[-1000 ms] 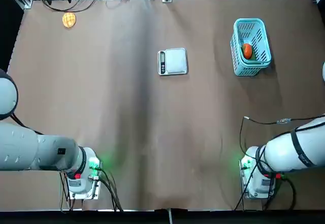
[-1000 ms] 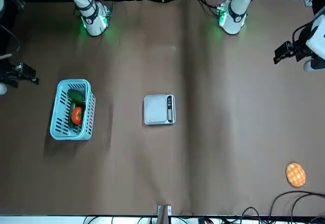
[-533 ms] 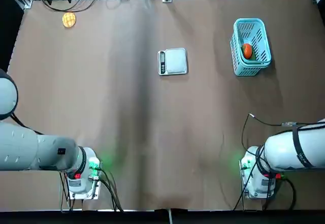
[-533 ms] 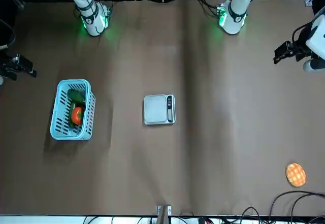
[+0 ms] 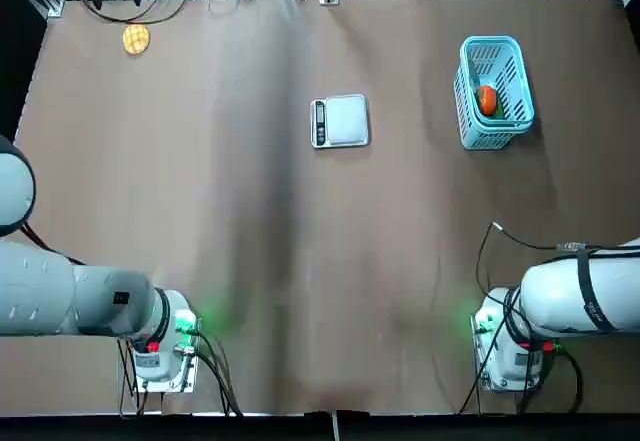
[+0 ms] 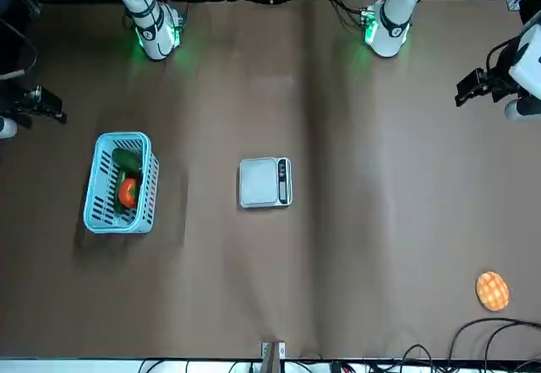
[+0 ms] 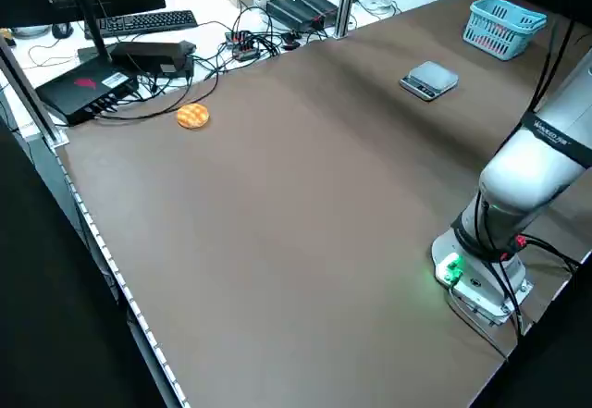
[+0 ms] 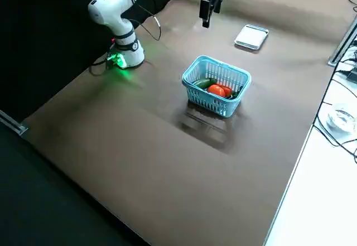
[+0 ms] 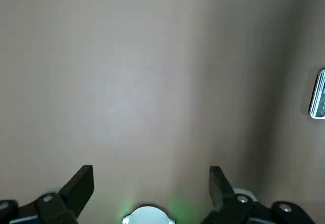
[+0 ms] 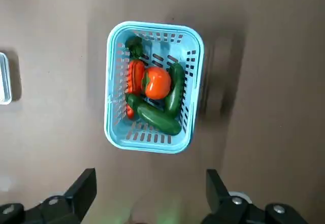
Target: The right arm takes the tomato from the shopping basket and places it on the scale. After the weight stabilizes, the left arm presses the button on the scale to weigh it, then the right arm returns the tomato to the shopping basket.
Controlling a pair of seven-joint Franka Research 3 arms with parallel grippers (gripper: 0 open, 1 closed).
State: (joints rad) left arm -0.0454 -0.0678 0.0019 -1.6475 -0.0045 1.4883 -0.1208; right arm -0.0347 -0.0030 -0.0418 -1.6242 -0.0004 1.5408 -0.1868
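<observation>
The tomato (image 10: 156, 82) lies in the light-blue shopping basket (image 10: 114, 102) among long green vegetables; it also shows as the tomato (image 5: 487, 99) inside the basket (image 5: 470, 111) at the table's far right. The silver scale (image 5: 345, 119) sits bare at the far middle. My right gripper (image 10: 150, 191) hangs open and empty high above the table, looking down on the basket; in the front view the right gripper (image 6: 46, 109) is beside the basket (image 6: 95, 212). My left gripper (image 6: 467, 90) is raised over the table's left side, open and empty.
A yellow-orange waffle disc (image 5: 136, 38) lies at the far left corner. Cables and equipment (image 7: 139, 52) crowd the strip beyond the far edge. Both arm bases (image 5: 165, 346) stand at the near edge with green lights on.
The right arm has swung slightly, its elbow drawing back toward its base and its gripper shifting a little beside the basket. The tomato, basket, scale and left arm have not moved.
</observation>
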